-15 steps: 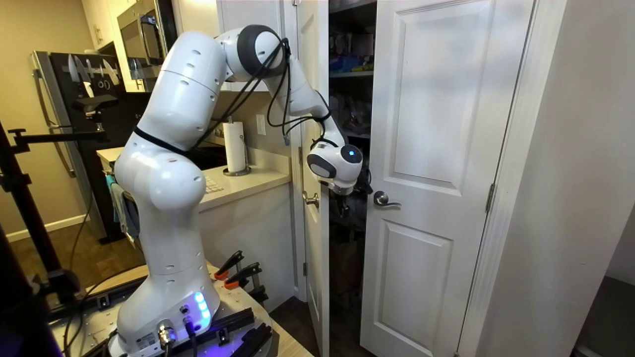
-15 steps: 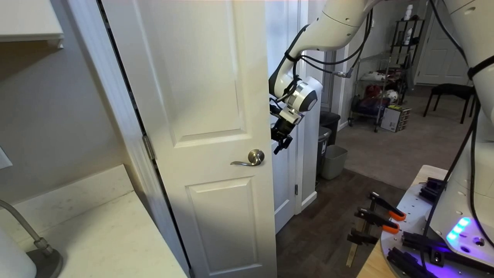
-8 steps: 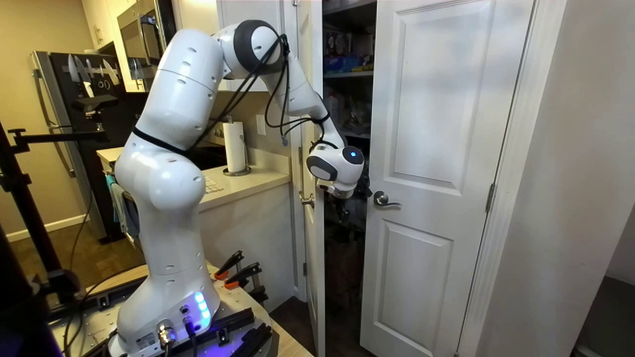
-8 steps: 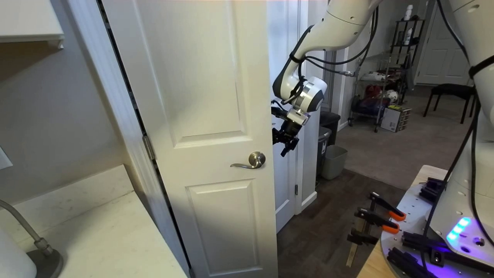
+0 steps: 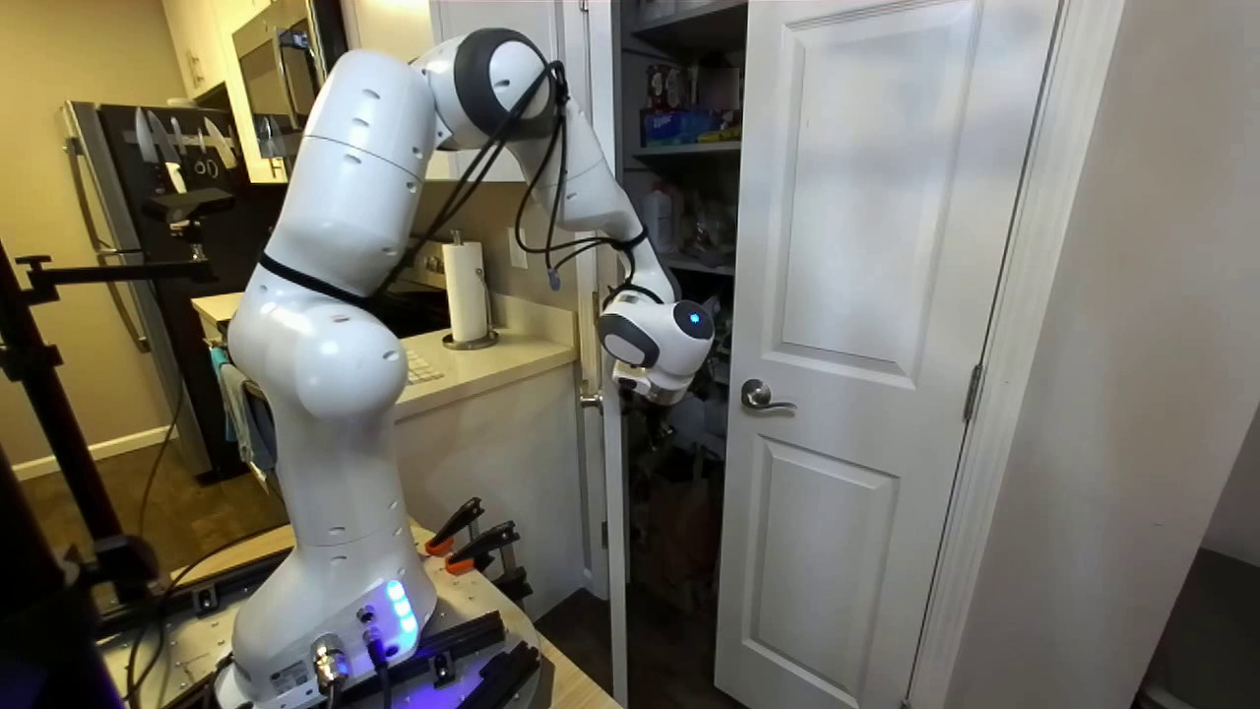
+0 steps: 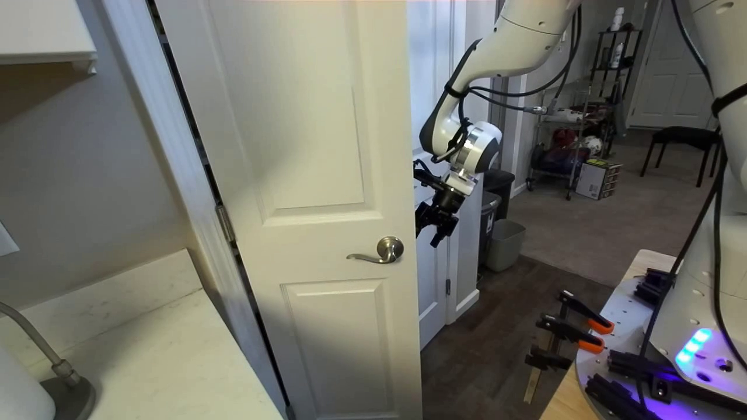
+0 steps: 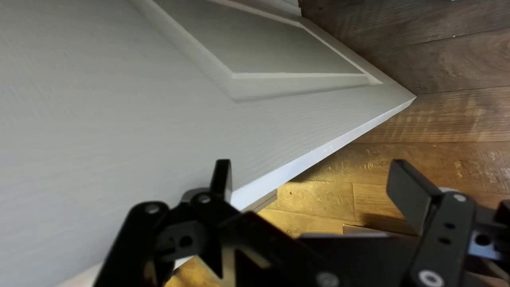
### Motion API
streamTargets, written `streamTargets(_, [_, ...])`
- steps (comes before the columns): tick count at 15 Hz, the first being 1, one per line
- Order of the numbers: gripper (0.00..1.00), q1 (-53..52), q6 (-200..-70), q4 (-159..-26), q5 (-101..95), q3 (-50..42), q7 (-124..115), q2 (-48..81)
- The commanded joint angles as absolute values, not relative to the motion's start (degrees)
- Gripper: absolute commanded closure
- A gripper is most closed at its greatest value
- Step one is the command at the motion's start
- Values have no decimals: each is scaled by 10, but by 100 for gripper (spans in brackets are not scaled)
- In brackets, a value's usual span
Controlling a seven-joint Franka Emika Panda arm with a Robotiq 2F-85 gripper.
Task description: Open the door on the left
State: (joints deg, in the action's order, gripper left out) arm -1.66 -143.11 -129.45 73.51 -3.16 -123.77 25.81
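Note:
The door on the left is a white panelled door [image 6: 318, 245] with a silver lever handle [image 6: 390, 249]. It stands ajar and shows nearly edge-on in an exterior view [image 5: 616, 551]. In the wrist view the door [image 7: 131, 119] fills the upper left, its free edge running down to the gripper. My gripper [image 7: 312, 183] is open with nothing between its fingers; its left finger overlaps the door's edge, and I cannot tell if they touch. In an exterior view the gripper [image 6: 435, 224] is partly hidden behind the door's free edge, near handle height.
A matching white door [image 5: 866, 394] with a lever handle stands on the right. Dark pantry shelves [image 5: 689, 148] show between the doors. A counter [image 5: 492, 364] with a paper towel roll [image 5: 467, 292] is beside the left door. Black clamps [image 6: 563, 326] jut from the robot's table. Bins [image 6: 505, 242] stand behind.
The left door has swung further open and the gap to the pantry is wider. The arm and gripper have moved outward with the door's edge and slightly down. The right door has not moved.

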Motion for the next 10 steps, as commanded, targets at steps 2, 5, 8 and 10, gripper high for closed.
streamTargets(2, [0,-23,-1392,-1340,699,-25,-1212,224])
streamTargets(5, [0,-29,-1368,-1348,675,-19,-1210,222])
streamTargets(8, [0,-32,-1341,-1353,657,-15,-1202,219])
streamTargets(10, [0,-30,-1317,-1353,652,-12,-1190,219])
